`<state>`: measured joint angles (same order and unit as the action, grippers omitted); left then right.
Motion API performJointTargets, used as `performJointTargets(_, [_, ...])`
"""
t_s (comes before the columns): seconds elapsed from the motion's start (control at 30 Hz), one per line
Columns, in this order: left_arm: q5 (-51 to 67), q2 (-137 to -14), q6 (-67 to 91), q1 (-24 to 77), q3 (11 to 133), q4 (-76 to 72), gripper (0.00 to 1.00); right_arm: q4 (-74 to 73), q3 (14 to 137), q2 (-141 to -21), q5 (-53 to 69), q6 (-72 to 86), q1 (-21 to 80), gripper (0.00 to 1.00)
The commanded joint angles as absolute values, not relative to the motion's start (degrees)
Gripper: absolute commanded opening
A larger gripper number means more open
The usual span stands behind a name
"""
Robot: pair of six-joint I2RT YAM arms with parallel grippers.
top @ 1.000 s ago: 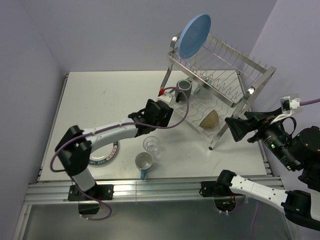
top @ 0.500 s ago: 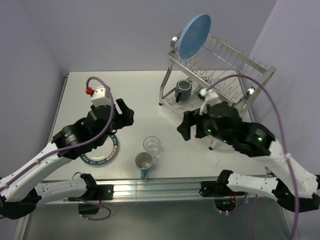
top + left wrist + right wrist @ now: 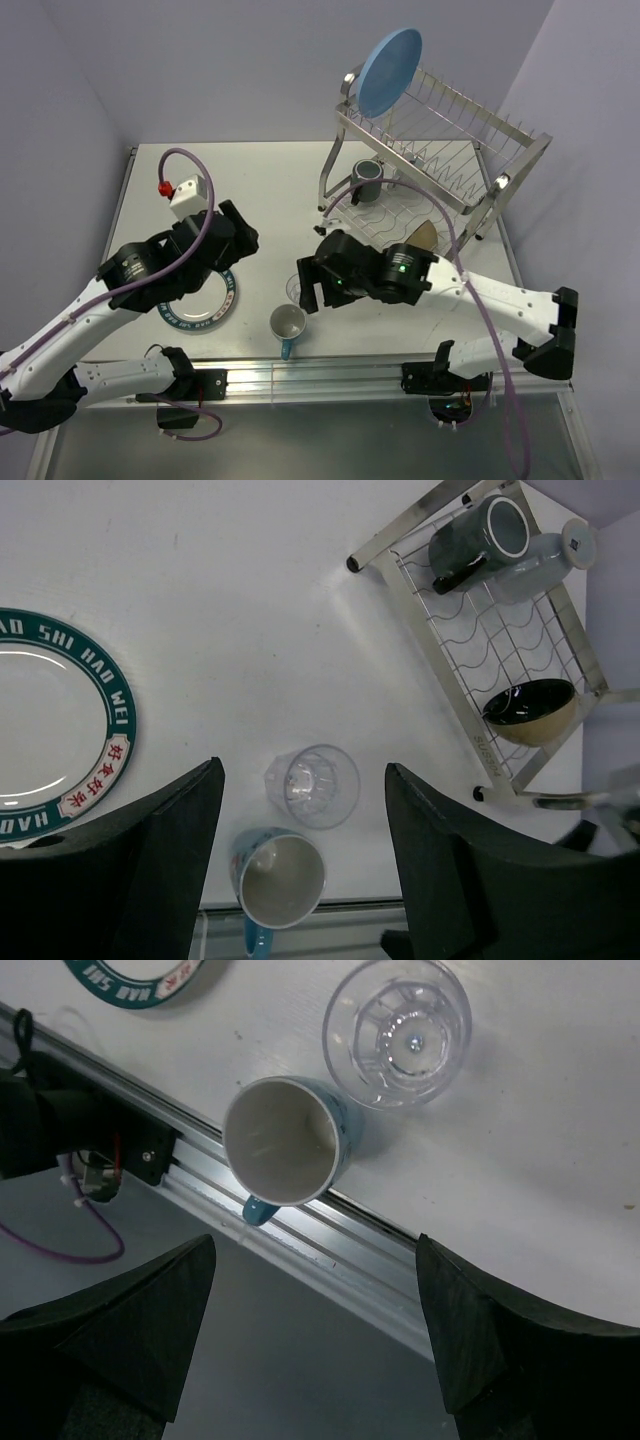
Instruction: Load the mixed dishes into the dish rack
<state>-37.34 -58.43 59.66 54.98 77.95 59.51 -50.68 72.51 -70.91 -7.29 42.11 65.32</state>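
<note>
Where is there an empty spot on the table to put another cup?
The big bare patch of table is at the far left, between the dish rack and the left edge. It's crowded near the front, where the lettered plate, clear glass and white-and-blue mug sit close together.

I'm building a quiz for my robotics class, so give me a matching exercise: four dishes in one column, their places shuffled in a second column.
1. light-blue plate
2. black bowl
3. clear glass
4. teal-rimmed plate

A. table, beside the white-and-blue mug
B. dish rack, lower tier
C. table, left side
D. rack, upper tier

Pairs: 1-D, 2-B, 3-A, 4-C
</note>
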Motion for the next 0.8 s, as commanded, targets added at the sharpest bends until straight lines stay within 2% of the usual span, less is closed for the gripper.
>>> performJointTargets(0.0, [-35.08,-56.08,64.85,55.02,77.96,61.43,0.71,-52.56,74.88,-73.82,-9.76,49.82,66.36,0.88])
performJointTargets(0.2, [-33.4,-54.41,66.8,55.02,77.87,61.53,0.68,-52.39,70.06,-73.74,-10.28,57.29,66.45,0.85])
performJointTargets(0.43, [-30.5,-52.65,66.45,55.02,77.6,61.43,0.69,-49.05,67.85,-78.48,-6.42,59.76,67.15,0.75])
performJointTargets(0.77, [-29.71,-50.72,65.21,55.02,80.07,63.8,0.69,-46.67,71.01,-88.85,-6.24,60.64,68.12,0.74])
